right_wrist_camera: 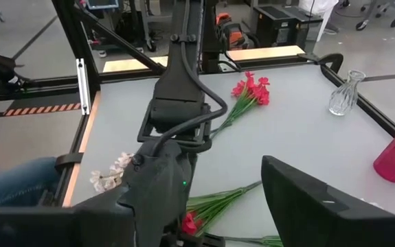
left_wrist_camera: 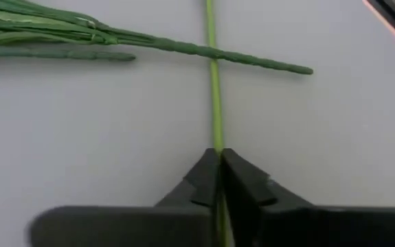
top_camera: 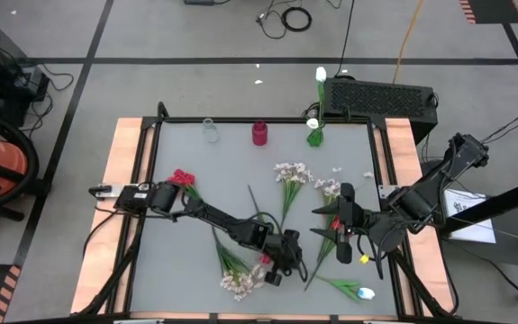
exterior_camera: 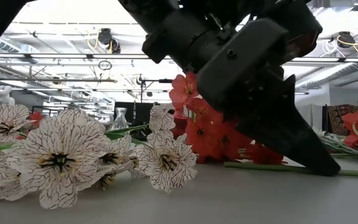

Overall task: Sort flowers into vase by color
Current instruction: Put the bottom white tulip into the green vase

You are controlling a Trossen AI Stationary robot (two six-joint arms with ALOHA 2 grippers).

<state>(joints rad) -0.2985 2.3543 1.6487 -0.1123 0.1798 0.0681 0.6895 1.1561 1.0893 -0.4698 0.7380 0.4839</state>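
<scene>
While the right tool (top_camera: pixel 341 236) hovers spread, the left tool (left_wrist_camera: pixel 219 161) pinches a green flower stem (left_wrist_camera: pixel 213 82) on the table (top_camera: pixel 195 162)

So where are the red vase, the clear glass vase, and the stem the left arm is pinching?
red vase (top_camera: pixel 259 133), high view, on its body.
clear glass vase (right_wrist_camera: pixel 342 94), right wrist view, on its belly.
green stem (left_wrist_camera: pixel 214 103), left wrist view, on the bare stalk just ahead of the shut jaws.
</scene>
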